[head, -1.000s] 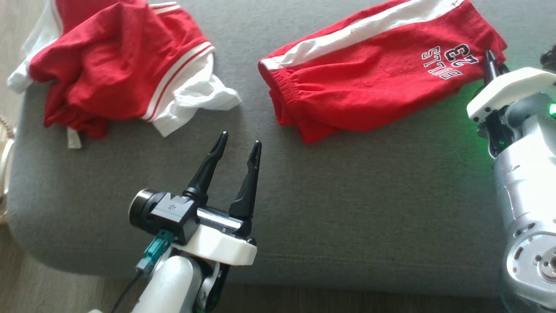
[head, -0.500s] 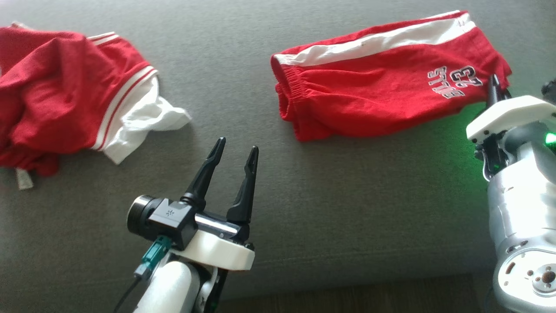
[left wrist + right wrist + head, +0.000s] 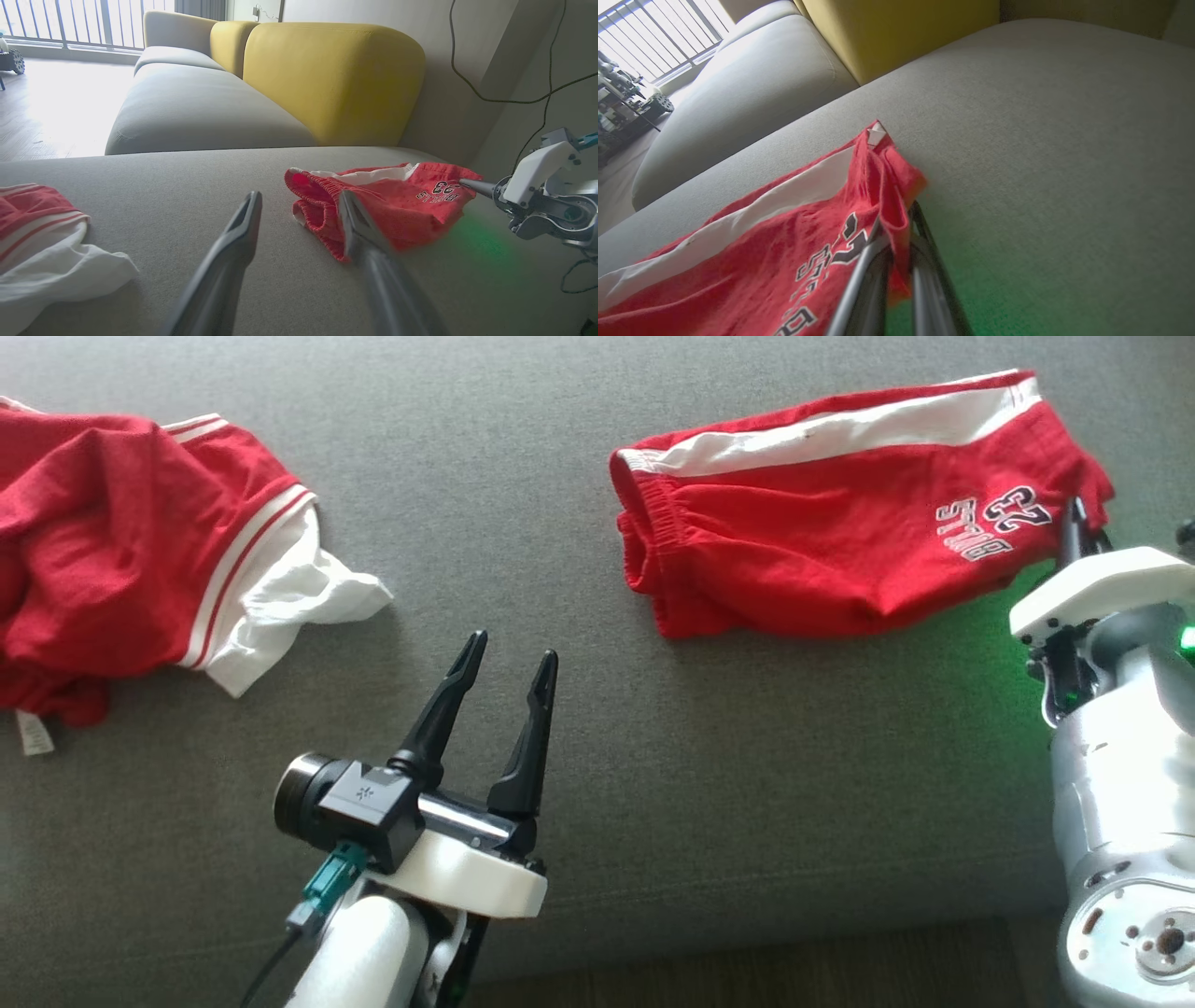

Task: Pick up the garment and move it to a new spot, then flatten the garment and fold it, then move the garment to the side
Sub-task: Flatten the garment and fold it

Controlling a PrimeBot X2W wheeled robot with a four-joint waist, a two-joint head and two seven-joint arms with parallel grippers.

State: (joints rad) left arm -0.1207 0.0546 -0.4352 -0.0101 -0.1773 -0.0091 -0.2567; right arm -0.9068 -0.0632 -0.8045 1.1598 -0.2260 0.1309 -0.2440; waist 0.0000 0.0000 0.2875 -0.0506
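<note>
The garment (image 3: pixel 840 551) is a pair of red shorts with a white side stripe and a printed number. It lies folded on the grey sofa seat (image 3: pixel 747 756), at the upper right of the head view. My right gripper (image 3: pixel 1078 518) is shut on its right hem corner, and the red cloth (image 3: pixel 738 261) is pinched between the fingers (image 3: pixel 896 224). My left gripper (image 3: pixel 515 651) hovers open and empty over bare seat, left of the garment's waistband (image 3: pixel 387 205). From the left wrist, the open fingers (image 3: pixel 299 198) frame that waistband, with the right gripper (image 3: pixel 467 183) beyond.
A second, crumpled red and white garment (image 3: pixel 140 560) lies at the far left of the seat (image 3: pixel 37 242). A yellow back cushion (image 3: pixel 327 79) stands behind the seat. The seat's front edge (image 3: pixel 747 933) and wooden floor run along the bottom of the head view.
The head view has shifted. The garment, held by my right gripper, now lies much farther right of the crumpled garment. My left gripper keeps its pose, still open.
</note>
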